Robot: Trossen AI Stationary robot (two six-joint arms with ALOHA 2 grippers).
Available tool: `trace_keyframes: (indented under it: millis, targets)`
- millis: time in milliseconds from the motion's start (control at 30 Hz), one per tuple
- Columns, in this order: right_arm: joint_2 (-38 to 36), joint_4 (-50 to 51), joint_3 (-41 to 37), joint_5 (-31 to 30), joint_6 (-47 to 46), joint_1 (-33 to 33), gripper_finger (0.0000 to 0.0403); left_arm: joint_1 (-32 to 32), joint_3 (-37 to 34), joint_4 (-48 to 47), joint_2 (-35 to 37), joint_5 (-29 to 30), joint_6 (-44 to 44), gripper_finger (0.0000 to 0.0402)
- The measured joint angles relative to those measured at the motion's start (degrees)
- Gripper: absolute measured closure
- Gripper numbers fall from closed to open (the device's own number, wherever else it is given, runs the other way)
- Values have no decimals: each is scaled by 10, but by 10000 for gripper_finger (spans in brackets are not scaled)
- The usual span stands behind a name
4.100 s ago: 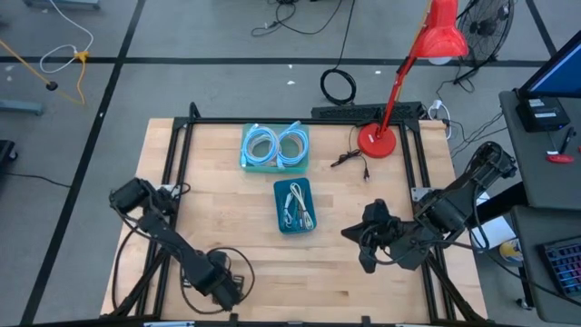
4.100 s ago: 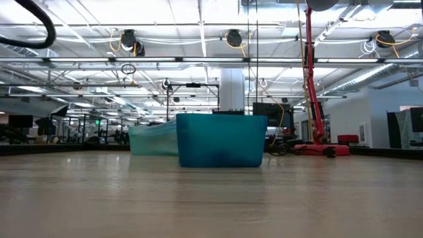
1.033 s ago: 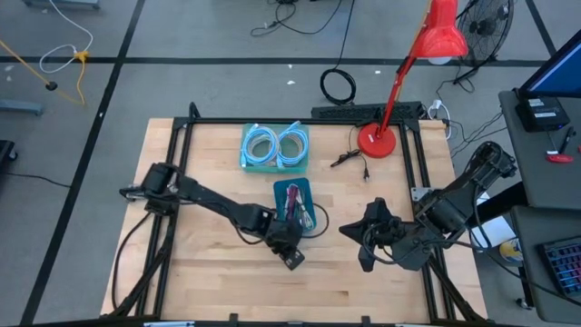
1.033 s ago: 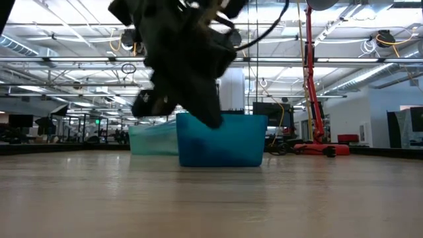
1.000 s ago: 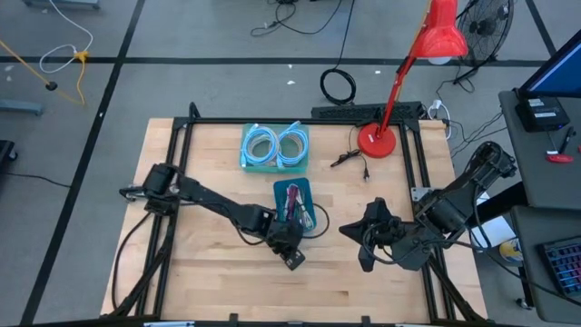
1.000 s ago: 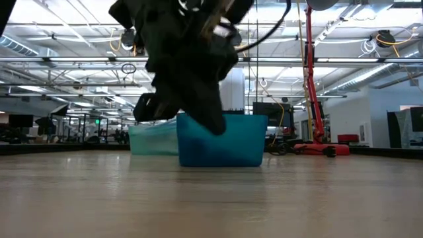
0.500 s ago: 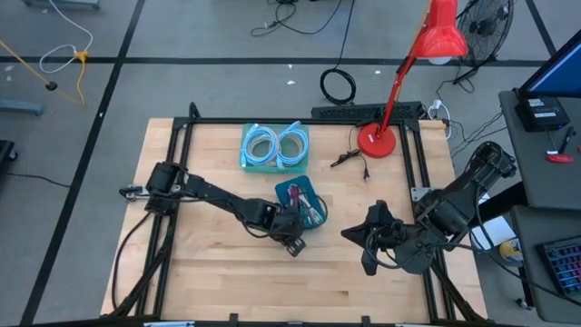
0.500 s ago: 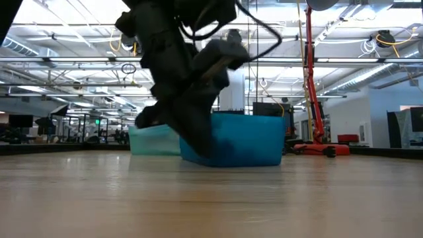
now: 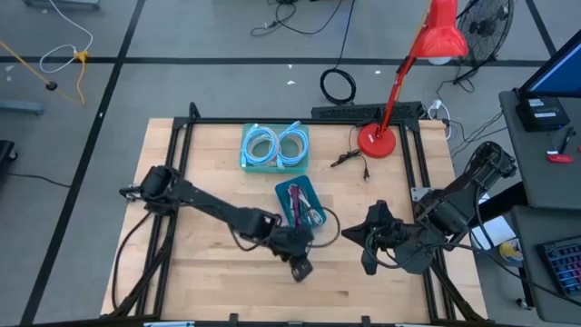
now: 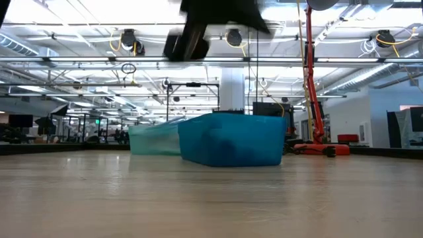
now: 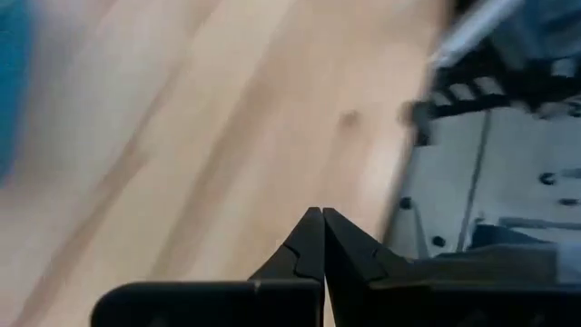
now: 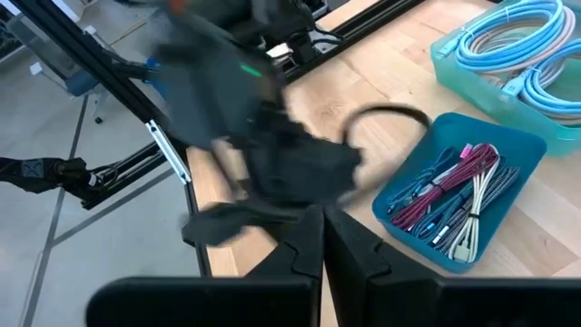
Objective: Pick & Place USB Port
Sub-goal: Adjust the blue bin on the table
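Observation:
The dark blue bin [image 9: 297, 203] stands mid-table, holding red, white and grey USB cables [image 12: 458, 198]; it also shows in the low view [image 10: 231, 139]. My left gripper [image 9: 303, 270] hovers just near of the bin, raised above the table, shut with nothing between its fingers [image 11: 322, 222]. In the low view only part of the left arm [image 10: 211, 20] shows, at the top. My right gripper [image 9: 356, 238] rests shut to the right of the bin, its fingers [image 12: 322, 222] facing the bin.
A light teal bin [image 9: 274, 147] with coiled pale-blue cables stands behind the blue one. A red desk lamp's base [image 9: 374, 140] and a small black cable [image 9: 349, 159] sit at the far right. A black frame rail [image 9: 420, 173] borders the table. Bare wood lies along the near edge.
My left gripper, low against the blue bin's near side a second ago, has risen and drawn back toward the table's near edge, staying shut. The blue bin has slid a little to the right and turned slightly, and now stands skewed.

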State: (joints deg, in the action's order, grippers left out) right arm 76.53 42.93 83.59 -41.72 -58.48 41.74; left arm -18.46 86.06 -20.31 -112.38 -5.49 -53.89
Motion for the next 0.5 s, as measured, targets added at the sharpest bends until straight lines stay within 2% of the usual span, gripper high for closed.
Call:
trace_keyframes:
  millis: [167, 400, 500]
  targets:
    - [0, 4, 0, -3, 2, -1, 403, 13, 72, -47, -5, 47, 79, 401]
    - [0, 6, 0, -1, 6, -16, 403, 63, 180, -172, -69, 1, 192, 401]
    - [0, 4, 0, -1, 6, -16, 403, 67, 251, -216, -109, -4, 235, 401]
